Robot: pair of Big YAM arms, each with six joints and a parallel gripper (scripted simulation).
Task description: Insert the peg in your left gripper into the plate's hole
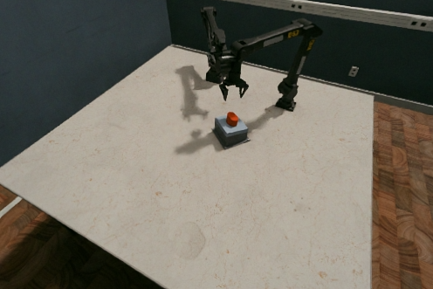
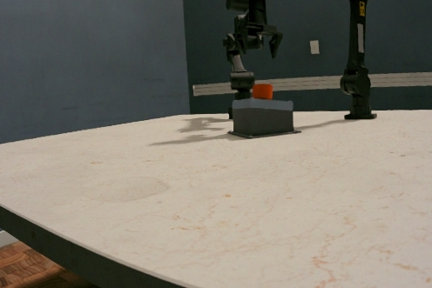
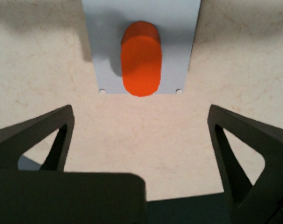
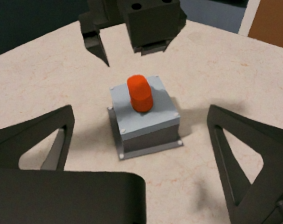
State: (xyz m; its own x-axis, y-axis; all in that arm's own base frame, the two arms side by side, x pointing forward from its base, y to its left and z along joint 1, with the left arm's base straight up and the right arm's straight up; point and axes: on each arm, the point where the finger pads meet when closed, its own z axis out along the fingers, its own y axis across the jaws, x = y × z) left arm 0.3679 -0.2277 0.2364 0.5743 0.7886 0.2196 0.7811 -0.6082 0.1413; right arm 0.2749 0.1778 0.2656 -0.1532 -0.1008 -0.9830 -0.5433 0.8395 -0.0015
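The orange peg stands about upright on the light blue-grey plate, which tops a dark box. A good part of the peg sticks up above the plate. The hole is hidden under it, so how deep the peg sits cannot be told. My left gripper is wide open and empty, above the peg and off to one side, touching nothing. My right gripper is open and empty, well back from the box.
The box's thin base flange spreads a little past its walls on the pale table. The right arm stands behind the left gripper in the top view. A dark wall runs behind both arms.
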